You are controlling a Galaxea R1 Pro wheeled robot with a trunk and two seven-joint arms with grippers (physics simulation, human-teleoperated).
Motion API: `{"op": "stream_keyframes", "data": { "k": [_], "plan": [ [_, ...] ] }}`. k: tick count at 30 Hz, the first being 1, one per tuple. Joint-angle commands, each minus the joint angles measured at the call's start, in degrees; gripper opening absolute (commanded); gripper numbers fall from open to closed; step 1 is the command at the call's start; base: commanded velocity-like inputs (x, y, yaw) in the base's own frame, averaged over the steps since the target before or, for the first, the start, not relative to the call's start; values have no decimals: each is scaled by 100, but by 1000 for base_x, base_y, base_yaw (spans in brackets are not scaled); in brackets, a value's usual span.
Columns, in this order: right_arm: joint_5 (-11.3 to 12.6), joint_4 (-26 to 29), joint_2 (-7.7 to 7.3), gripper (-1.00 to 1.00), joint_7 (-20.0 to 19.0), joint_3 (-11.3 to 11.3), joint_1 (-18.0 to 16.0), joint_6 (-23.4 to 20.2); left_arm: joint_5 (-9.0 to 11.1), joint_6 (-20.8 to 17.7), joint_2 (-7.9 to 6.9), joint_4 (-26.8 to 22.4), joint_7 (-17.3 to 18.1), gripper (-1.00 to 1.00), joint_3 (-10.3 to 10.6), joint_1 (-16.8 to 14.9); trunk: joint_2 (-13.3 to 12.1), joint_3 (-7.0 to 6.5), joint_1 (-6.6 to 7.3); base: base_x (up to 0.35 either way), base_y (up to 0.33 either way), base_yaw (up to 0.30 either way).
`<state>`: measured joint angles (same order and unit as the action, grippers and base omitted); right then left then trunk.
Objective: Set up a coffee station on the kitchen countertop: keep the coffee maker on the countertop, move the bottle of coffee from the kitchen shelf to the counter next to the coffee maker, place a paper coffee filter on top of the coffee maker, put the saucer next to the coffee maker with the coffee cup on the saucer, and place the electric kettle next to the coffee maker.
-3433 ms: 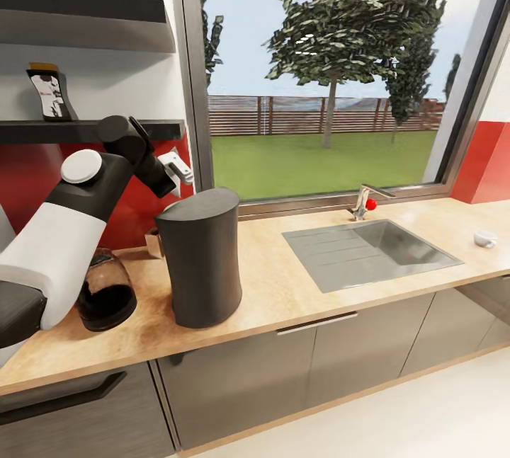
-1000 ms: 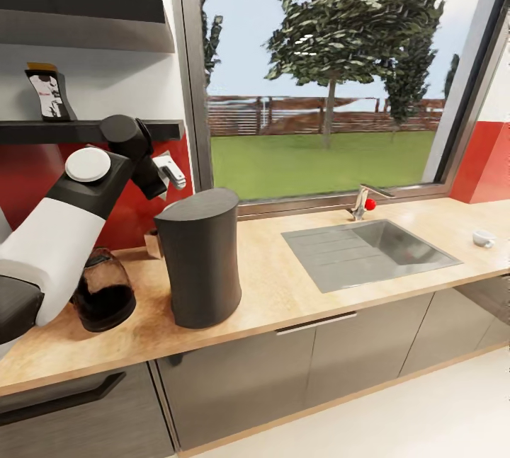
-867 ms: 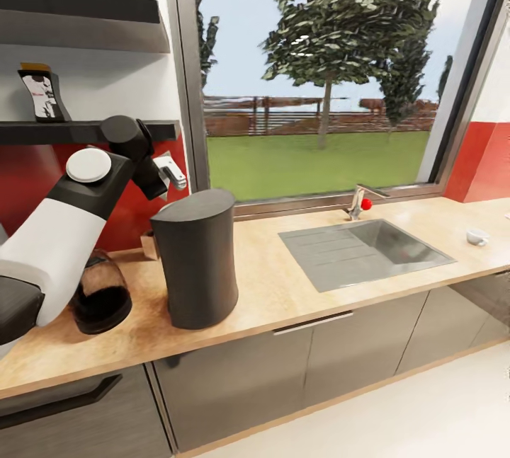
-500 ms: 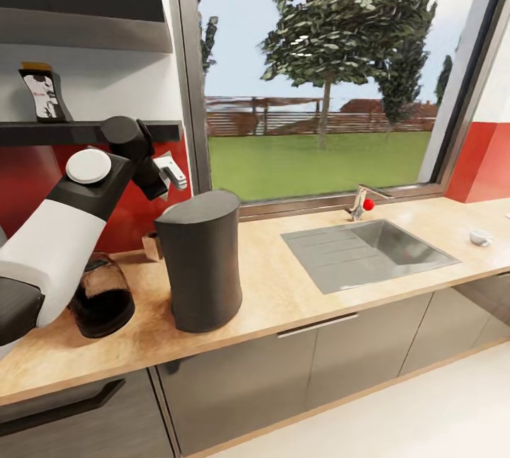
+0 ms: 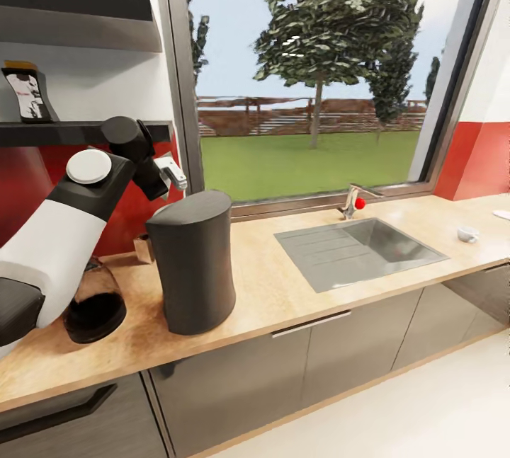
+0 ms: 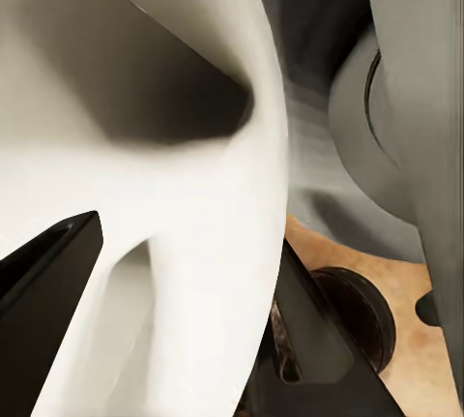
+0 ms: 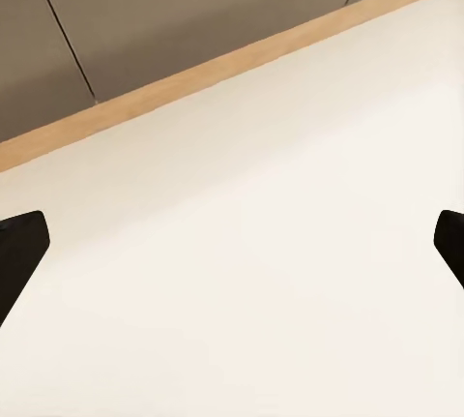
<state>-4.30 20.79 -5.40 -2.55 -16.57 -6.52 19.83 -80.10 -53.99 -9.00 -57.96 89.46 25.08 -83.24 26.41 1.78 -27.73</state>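
The bottle of coffee (image 5: pixel 27 94), black and white with a brown cap, stands on the lower wall shelf (image 5: pixel 85 131) at the far left. On the wooden countertop (image 5: pixel 283 288) a tall dark grey vessel, probably the electric kettle (image 5: pixel 191 263), stands upright. Left of it a round glass pot with dark contents, probably the coffee maker (image 5: pixel 92 302) (image 6: pixel 360 312), is partly hidden by my left arm. The white coffee cup (image 5: pixel 467 233) sits far right, with the saucer (image 5: pixel 502 214) at the picture's edge. My left gripper (image 5: pixel 172 173) is partly closed on a white object, probably the paper coffee filter. My right gripper (image 7: pixel 232 243) is open over the floor.
A steel sink (image 5: pixel 361 249) with a red-knobbed tap (image 5: pixel 354 202) lies in the counter under the big window. A small brown object (image 5: pixel 144 248) stands behind the kettle by the red wall. Grey cabinet fronts (image 5: pixel 283 380) run below, above a pale floor (image 7: pixel 251 272).
The whole picture has slid left, so the camera has turned right. The saucer has come into sight at the right edge. My left arm keeps its pose.
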Motion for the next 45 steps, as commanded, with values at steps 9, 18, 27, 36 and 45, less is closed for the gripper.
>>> {"op": "stream_keyframes", "data": {
  "k": [9,18,27,36,45],
  "plan": [
    [-45,2,9,100,-27,-48,-7,21,13,-60,24,-5,54,-100,-10,-8,12,13,-3,0,0,-15],
    [-48,4,13,100,-27,-41,-7,28,37,-74,35,8,54,-100,1,0,12,13,-3,0,0,0],
    [-48,4,13,100,-27,-39,-7,23,30,-76,118,73,54,-100,13,1,12,13,-3,0,0,0],
    [-47,4,13,100,-27,-46,-7,28,21,-51,198,74,54,-100,-14,1,12,13,-3,0,0,0],
    [-47,4,13,100,-27,-48,-7,30,15,-50,131,83,54,-100,-7,1,12,13,-3,0,0,0]
  ]
}}
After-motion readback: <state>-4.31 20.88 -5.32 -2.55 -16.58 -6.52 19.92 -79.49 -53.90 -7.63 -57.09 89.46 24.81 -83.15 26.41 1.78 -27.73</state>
